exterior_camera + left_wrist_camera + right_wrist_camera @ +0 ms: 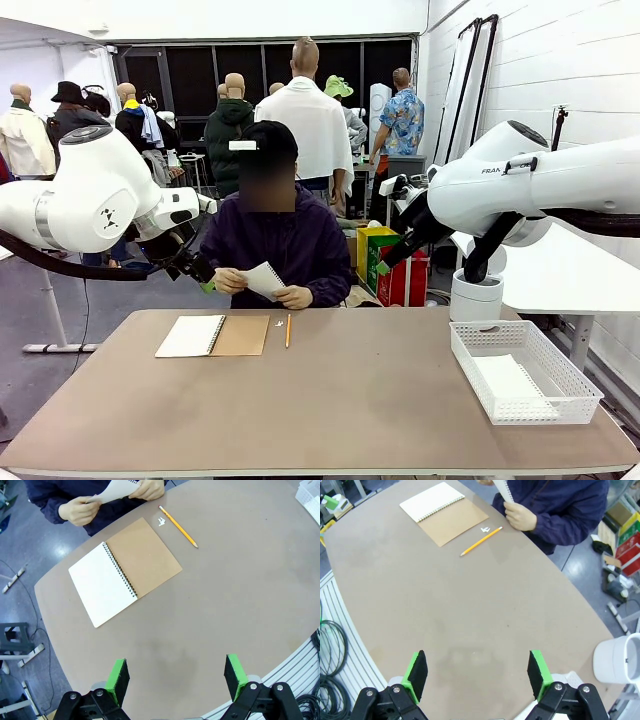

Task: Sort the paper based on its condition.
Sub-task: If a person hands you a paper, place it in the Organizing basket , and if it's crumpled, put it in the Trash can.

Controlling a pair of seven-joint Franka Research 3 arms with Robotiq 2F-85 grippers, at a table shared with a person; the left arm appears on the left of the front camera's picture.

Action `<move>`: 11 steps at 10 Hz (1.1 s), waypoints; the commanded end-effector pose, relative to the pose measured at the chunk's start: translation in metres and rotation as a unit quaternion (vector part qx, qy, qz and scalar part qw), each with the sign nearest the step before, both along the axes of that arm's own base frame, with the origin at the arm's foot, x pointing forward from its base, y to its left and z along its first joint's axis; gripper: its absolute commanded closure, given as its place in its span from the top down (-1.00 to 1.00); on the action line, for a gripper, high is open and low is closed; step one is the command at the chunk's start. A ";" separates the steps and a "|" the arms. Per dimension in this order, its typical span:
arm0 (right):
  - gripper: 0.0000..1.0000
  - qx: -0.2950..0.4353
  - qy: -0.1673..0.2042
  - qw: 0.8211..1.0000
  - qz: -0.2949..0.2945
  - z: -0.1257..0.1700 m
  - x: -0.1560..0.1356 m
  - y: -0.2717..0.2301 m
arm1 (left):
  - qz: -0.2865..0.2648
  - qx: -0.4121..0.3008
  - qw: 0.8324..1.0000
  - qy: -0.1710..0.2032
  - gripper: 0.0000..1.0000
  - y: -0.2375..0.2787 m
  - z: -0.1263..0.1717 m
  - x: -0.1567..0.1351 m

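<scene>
Front view: a person sits at the 12 o'clock edge of the table [350, 400], holding a sheet of paper [265, 279] tilted in the air just above that edge. One hand [230, 281] grips it at its 9 o'clock side and the other hand [295, 296] at its 4 o'clock corner. The sheet touches nothing else.

Toward 4 o'clock on the tabletop sits a white mesh basket [575, 385]. What looks like a second sheet [505, 378] lies flat inside it.

An open notebook [212, 336] lies flat at about 10 o'clock from the table's middle, its white page beside its brown cover. A pencil [288, 330] lies just off the notebook's 3 o'clock side, not touching it. A few small white scraps [278, 322] lie between the two. A white tub [476, 296] stands on the table at 2 o'clock.

Left wrist view has the left gripper [176, 677] hanging high over bare tabletop. Its green pads [118, 679] are spread wide with nothing between them. From there the notebook lies at 11 o'clock, and the held sheet is at 12 o'clock on the picture's top edge.

Right wrist view has the right gripper [476, 674] likewise in the air over bare table, jaws wide apart and empty. The pencil is at 12 o'clock from it, and the person's sheet lies farther off at 1 o'clock.

Seen from the front, both grippers hang above the table, one at 9 o'clock of the person and one at 3 o'clock. Both are apart from the held sheet, and the right one is also well apart from the basket.
</scene>
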State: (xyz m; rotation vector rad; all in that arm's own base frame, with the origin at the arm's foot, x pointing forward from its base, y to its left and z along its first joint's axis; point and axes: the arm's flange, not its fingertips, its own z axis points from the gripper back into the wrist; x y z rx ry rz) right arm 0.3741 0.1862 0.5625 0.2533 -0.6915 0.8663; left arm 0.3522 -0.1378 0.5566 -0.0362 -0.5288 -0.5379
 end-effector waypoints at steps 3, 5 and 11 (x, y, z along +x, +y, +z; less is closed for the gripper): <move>1.00 -0.002 -0.001 1.000 -0.002 0.000 0.000 0.000 | -0.001 -0.006 1.000 0.001 1.00 0.001 0.001 0.000; 1.00 -0.002 -0.001 1.000 -0.002 0.000 0.000 0.000 | -0.001 -0.006 1.000 0.001 1.00 0.001 0.001 0.000; 1.00 -0.002 -0.001 1.000 -0.002 0.000 0.000 0.000 | -0.001 -0.006 1.000 0.001 1.00 0.001 0.001 0.000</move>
